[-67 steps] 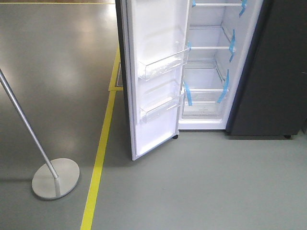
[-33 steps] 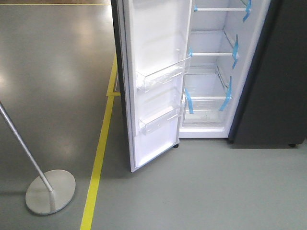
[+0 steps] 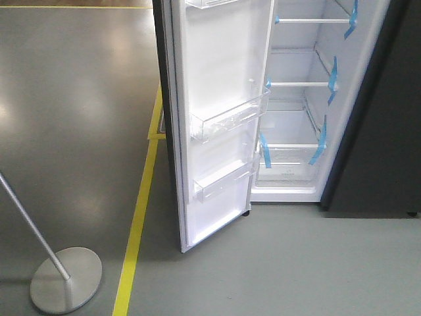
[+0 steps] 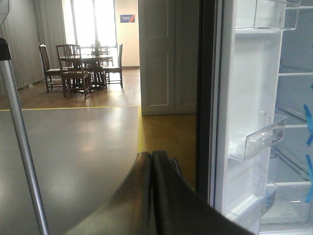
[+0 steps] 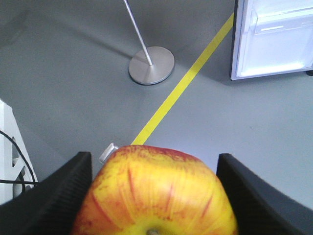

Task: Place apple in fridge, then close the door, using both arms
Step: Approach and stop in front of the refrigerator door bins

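Jaws, right arm: clamped on the apple (image 5: 156, 196), one black finger (image 5: 49, 196) on each flank, stem dimple facing the wrist camera. The grip sits across the widest part, sensible for a round thing that would roll out of a shallow pinch. The apple hangs over bare grey floor (image 5: 63, 73), well short of the fridge; nothing carries it but the arm.

Jaws, left arm: pressed together, fingers (image 4: 144, 196) touching along their length, holding nothing. Free for the door, I'd guess.

Fridge (image 3: 296, 99) stands open. Its door (image 3: 217, 79) is swung wide to the left, white inner face and clear bins (image 3: 227, 122) turned to the room. Open that far, it leaves the shelves (image 3: 299, 84) reachable straight on. Blue tape strips (image 3: 318, 150) at the shelf ends; shelves look bare from here.

Yellow line (image 3: 138, 224) runs along the floor just left of the door's outer edge. Metal stand (image 3: 66, 280) on a round base sits left of the line, well apart from the door.

Stage, as I read it: approach, apple not yet in. The left wrist looks at the door's free edge, a fair spot to push it shut from.
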Robot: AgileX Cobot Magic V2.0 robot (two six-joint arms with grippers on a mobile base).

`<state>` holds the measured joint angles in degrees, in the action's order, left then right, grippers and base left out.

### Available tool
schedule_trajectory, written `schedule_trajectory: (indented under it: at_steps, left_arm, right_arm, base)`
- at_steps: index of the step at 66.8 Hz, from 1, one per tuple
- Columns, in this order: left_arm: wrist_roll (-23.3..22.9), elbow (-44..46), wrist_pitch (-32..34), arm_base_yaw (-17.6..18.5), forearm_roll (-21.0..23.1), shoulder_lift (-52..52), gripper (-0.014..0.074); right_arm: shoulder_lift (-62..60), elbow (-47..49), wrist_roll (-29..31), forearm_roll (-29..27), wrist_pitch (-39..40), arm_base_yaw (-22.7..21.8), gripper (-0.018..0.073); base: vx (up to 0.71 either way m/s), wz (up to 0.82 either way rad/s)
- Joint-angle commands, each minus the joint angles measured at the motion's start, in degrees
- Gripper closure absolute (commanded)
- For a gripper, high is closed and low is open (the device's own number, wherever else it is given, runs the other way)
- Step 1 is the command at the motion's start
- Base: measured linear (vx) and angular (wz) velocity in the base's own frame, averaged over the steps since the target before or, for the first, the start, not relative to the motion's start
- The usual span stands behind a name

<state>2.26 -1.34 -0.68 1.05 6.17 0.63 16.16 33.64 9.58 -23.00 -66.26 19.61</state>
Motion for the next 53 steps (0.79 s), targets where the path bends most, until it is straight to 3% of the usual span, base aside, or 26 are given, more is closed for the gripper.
schedule_trajectory:
  at_steps: [1,53]
  left_arm:
    - [-0.4,0.9,4.6,0.0,0.1,0.8,0.0603]
    - [-0.4,0.9,4.6,0.0,0.1,0.8,0.0603]
  right_arm:
    - [0.6,1.4,0.4,-1.5,3.6,0.1,0.0438]
    - [0.6,1.4,0.4,-1.5,3.6,0.1,0.0438]
  base:
    - [0.13,0.03]
    - [0.13,0.03]
